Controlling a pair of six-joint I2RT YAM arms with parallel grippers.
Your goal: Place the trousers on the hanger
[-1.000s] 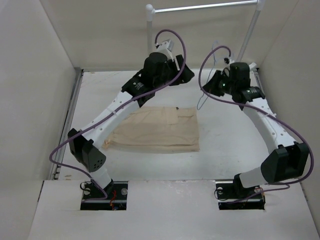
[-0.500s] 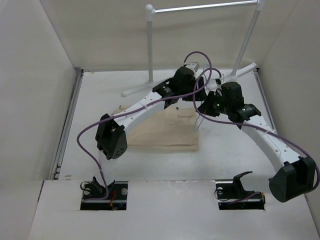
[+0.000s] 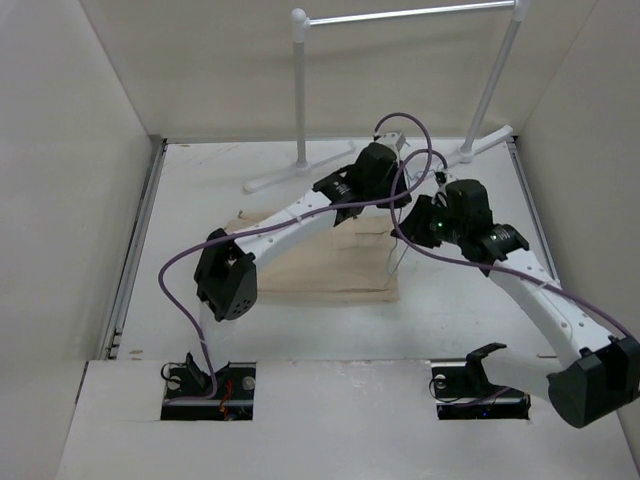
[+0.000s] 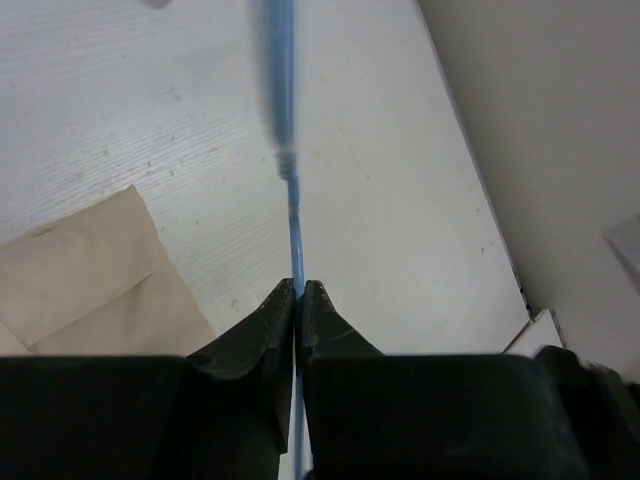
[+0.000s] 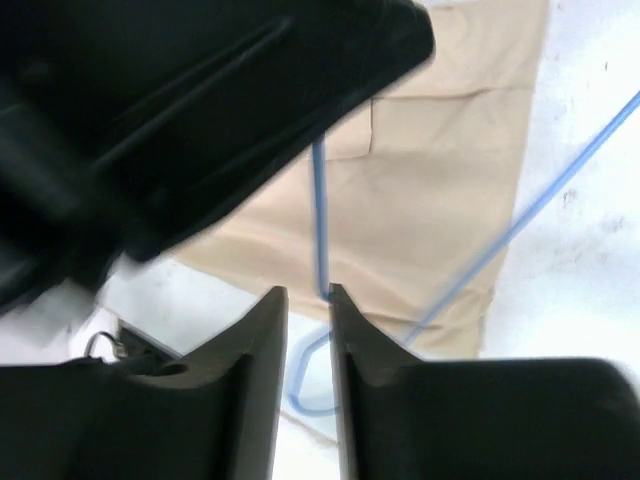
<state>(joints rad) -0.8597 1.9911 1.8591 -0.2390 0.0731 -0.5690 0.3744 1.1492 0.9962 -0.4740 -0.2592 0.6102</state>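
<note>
Trousers soft matt beige cloth, hanger smooth thin pale-blue, table matt white w/ faint grain.

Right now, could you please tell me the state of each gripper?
Left gripper: closed on the thin wire of the hanger.
Right gripper: slightly open, with the hanger wire in the gap, not clamped.

Arms angled inward
Left arm slants to 1 o'clock, left gripper pinched tight; right arm to 11 o'clock, right gripper slightly parted.
</note>
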